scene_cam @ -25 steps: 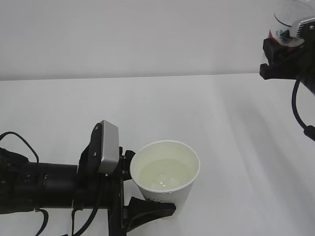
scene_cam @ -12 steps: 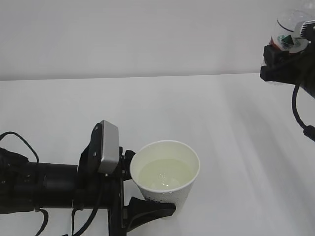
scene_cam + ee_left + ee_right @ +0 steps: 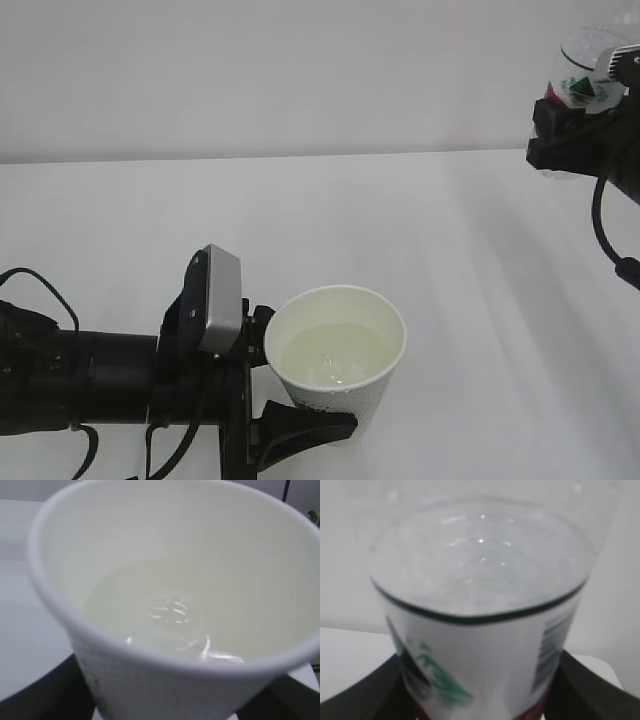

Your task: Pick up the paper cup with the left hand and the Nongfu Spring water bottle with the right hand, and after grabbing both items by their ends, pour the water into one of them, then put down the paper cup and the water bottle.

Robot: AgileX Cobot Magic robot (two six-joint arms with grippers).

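Note:
The paper cup (image 3: 338, 358) is white, upright and holds water (image 3: 332, 352) low inside. My left gripper (image 3: 306, 376) is shut on the cup's lower wall, with black fingers (image 3: 300, 430) on either side. In the left wrist view the cup (image 3: 150, 680) fills the frame, with rippled water (image 3: 160, 615) in it. At the top right the Nongfu Spring water bottle (image 3: 584, 70) hangs high above the table, cut off by the frame edge, with my right gripper (image 3: 574, 128) shut round its labelled part. The right wrist view shows the bottle (image 3: 480, 645), its green logo and barcode, between dark fingers (image 3: 365, 695).
A white table (image 3: 330, 220) runs back to a pale wall (image 3: 300, 70). A black cable (image 3: 600, 220) hangs from the right arm. Another cable (image 3: 35, 285) loops over the left arm at the lower left.
The bottle in my right gripper has shifted slightly down and changed its tilt a little. The left arm and cup have stayed still; the water surface ripples.

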